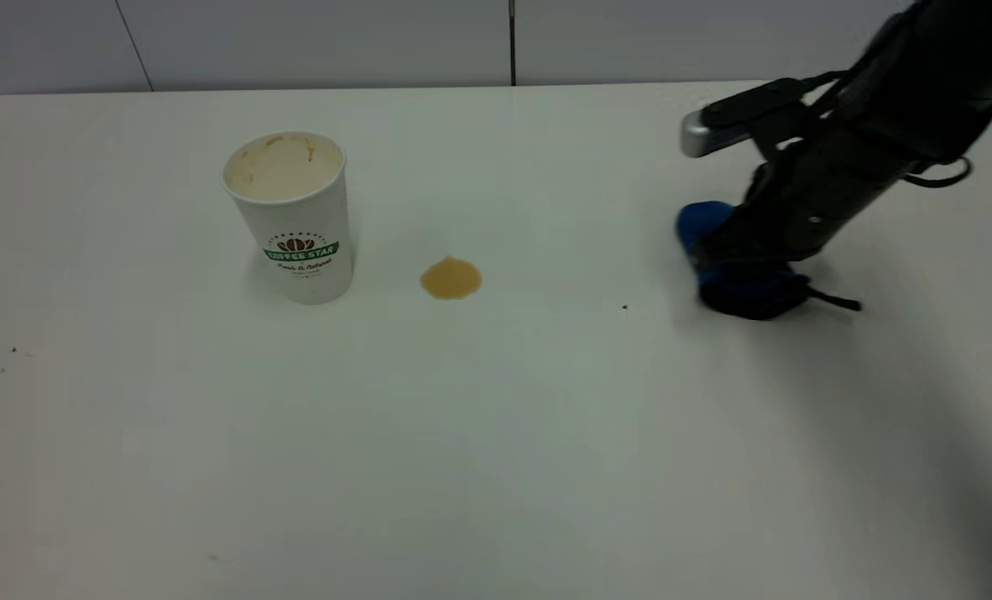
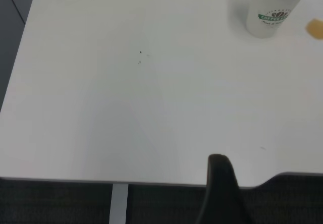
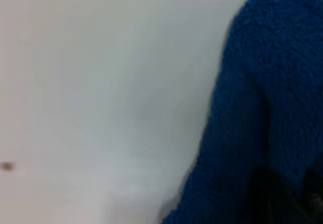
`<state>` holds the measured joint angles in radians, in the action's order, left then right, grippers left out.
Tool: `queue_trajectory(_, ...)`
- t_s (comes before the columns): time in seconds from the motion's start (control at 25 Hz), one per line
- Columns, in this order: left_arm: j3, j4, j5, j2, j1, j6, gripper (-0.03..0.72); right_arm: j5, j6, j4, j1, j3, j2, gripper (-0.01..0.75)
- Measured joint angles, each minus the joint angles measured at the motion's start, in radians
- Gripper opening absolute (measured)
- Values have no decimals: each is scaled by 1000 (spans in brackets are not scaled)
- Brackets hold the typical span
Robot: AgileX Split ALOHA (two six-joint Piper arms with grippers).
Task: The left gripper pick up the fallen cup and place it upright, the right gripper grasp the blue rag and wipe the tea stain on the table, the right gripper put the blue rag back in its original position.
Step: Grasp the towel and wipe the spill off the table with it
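The cup (image 1: 291, 218) stands upright at upper left of the white desk (image 1: 496, 433), the tea stain (image 1: 451, 277) just beside it. At right, the right hand (image 1: 733, 250) presses onto the blue rag (image 1: 742, 279); whether it is clamped I cannot tell. Tiny dark specks (image 1: 624, 307) lie between.

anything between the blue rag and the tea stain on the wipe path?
Only a tiny dark speck. The blue rag, under the right end effector, has otherwise bare table between it and the tea stain; the upright cup stands beyond the stain.

On the table (image 1: 496, 433), the cup (image 1: 294, 218) stands left of the tea stain (image 1: 451, 278), the blue rag (image 1: 733, 267) far right.
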<state>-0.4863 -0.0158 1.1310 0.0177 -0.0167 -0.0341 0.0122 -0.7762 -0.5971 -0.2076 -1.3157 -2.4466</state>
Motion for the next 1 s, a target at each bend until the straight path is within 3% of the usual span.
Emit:
queue_trajectory(0.28, 0, 0, 0, 0, 0, 0, 524, -38, 20, -22, -183, -182, -50, 51)
queue_trajectory(0.68, 0, 0, 0, 0, 0, 0, 524, -177, 24, -28, -270, -452, -180, 51)
queue_trajectory(1.0, 0, 0, 0, 0, 0, 0, 524, -377, 24, -12, -312, -496, -205, 51)
